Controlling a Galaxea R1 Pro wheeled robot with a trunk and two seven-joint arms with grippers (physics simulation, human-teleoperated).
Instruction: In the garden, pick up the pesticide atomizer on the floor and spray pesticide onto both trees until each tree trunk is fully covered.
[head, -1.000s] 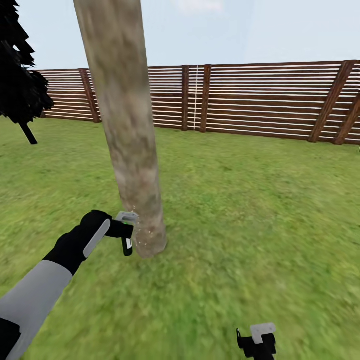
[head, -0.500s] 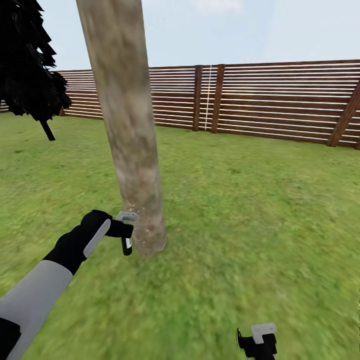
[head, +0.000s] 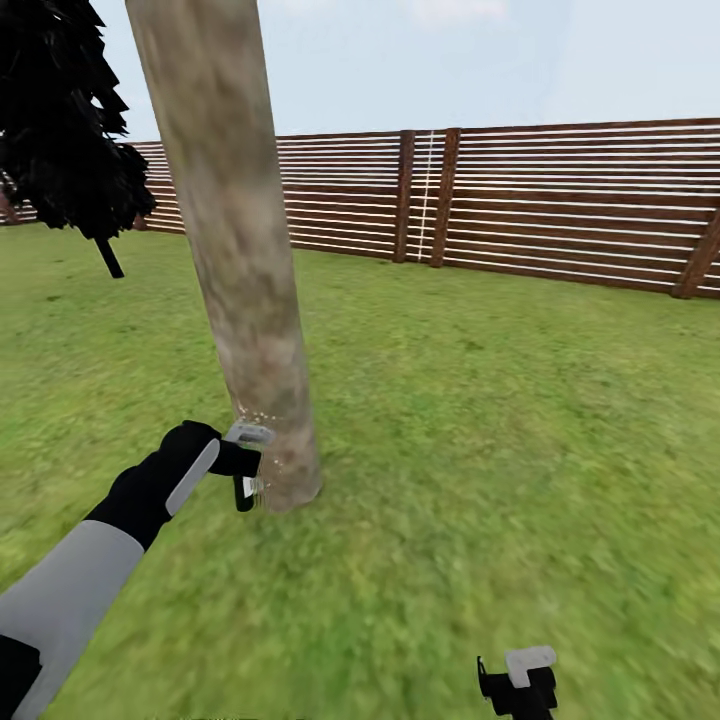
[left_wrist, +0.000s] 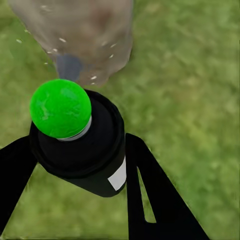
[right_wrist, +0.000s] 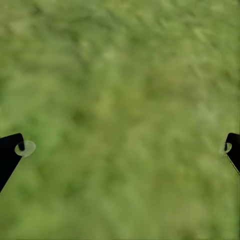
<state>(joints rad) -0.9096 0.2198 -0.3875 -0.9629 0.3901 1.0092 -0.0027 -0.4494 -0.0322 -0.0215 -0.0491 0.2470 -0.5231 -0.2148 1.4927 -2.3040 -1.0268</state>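
Left arm (head: 70, 590): grey forearm shell, black wrist with grey side panel | left gripper (left_wrist: 75, 165): 2 black fingers, slotted | right gripper (head: 517, 680): black, pale grey bracket on top

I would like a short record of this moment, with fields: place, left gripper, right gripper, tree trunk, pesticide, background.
place: garden lawn, brown slat fence behind
left gripper: shut on the atomizer, a black can with a green cap, aimed at the trunk's base
right gripper: open, holding nothing, above grass
tree trunk: thick, mottled grey-brown, leaning slightly
pesticide: white specks low on the trunk, near the nozzle; higher bark looks bare
background: black conifer on the left, pale sky
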